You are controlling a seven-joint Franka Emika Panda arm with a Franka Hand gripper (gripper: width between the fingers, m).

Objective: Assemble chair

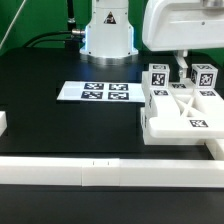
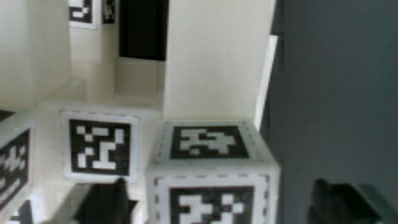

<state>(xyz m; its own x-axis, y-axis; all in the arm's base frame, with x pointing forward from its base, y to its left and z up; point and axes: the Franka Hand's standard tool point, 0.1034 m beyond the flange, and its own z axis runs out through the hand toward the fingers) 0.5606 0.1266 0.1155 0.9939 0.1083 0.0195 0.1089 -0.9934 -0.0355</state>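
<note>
Behind the X-braced frame [image 1: 183, 110]; wrist view shows cube-ended pegs [image 2: 208, 145].

One marker board [image 1: 93, 92] with four tags lies on the table. Beside it stand one X-braced frame [image 1: 183, 113] and two tagged cube-ended pegs [image 1: 158, 80].
</note>
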